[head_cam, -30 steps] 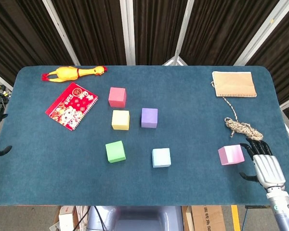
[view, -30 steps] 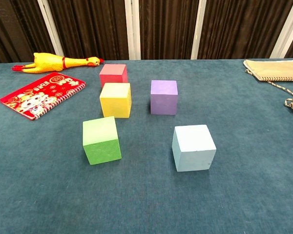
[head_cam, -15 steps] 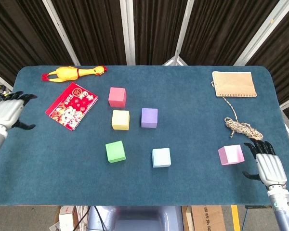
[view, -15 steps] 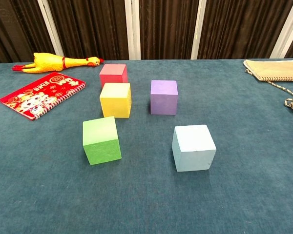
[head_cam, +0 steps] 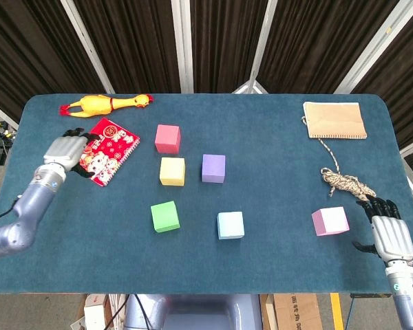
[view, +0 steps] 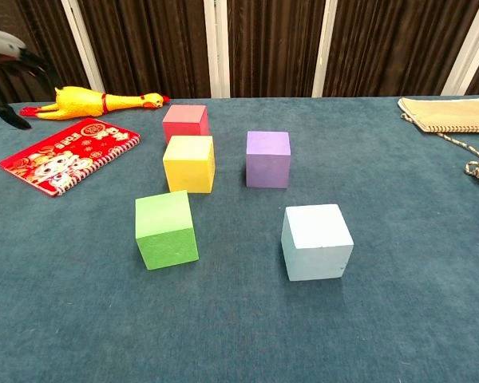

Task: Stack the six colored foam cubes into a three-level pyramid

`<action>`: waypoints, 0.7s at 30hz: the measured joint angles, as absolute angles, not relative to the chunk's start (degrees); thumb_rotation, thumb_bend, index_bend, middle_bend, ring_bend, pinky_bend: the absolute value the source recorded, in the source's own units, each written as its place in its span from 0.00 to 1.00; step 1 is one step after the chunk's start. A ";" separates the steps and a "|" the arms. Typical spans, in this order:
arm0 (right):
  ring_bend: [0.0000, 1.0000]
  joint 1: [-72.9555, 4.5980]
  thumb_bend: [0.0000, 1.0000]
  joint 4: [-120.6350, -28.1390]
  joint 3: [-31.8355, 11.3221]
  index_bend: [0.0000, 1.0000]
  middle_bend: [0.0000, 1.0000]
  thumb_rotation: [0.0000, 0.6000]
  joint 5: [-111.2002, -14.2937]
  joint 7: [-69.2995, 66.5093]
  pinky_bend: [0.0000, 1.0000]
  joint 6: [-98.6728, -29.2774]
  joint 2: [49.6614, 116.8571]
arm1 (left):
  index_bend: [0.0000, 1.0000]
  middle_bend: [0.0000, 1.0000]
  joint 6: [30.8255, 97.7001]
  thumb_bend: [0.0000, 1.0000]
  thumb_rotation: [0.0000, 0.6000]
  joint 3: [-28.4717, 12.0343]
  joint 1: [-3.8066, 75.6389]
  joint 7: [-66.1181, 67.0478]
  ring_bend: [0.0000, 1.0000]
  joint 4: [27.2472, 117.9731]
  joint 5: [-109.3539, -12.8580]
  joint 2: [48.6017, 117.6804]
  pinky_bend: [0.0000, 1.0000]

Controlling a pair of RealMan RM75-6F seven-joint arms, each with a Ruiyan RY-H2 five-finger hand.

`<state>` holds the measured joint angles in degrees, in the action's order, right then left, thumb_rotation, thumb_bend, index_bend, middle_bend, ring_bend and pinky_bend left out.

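On the left, the robot's left hand (head_cam: 67, 148) had swung in from the bench edge within the last second and now hovered over the near corner of the red spiral-bound notebook (head_cam: 104, 150), just below the yellow rubber chicken toy (head_cam: 103, 104). Its fingers were spread and it held nothing. It looked to be heading for the chicken, and the stacking had not yet begun.

None of the six foam cubes had shifted. The red foam cube (head_cam: 167, 138) sat farthest back, with the yellow foam cube (head_cam: 172, 171) just in front of it and the purple foam cube (head_cam: 213, 168) beside that. Nearer the robot lay the green foam cube (head_cam: 165, 216), slightly turned, and the pale blue foam cube (head_cam: 230, 225). All rested separately on the blue felt-covered bench (head_cam: 275, 158), with no level built yet.

Further right, the pink foam cube (head_cam: 330, 221) stood well apart from the others, close to the coil of twine (head_cam: 345, 181) trailing from the tan spiral-bound notebook (head_cam: 334, 119).

The right hand (head_cam: 389, 232) had drawn back slightly toward the bench's right edge, leaving a clear gap to the pink cube. It was empty too, fingers loosely extended and pointing away from the robot.
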<state>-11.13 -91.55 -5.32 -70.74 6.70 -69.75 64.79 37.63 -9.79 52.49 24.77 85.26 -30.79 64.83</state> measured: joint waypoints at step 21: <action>0.08 -11.08 0.18 -89.23 -5.66 0.18 0.10 1.00 -69.86 5.14 0.04 -69.18 65.25 | 0.22 0.20 41.10 0.23 1.00 -9.00 58.99 24.42 0.00 81.28 -27.12 76.61 0.01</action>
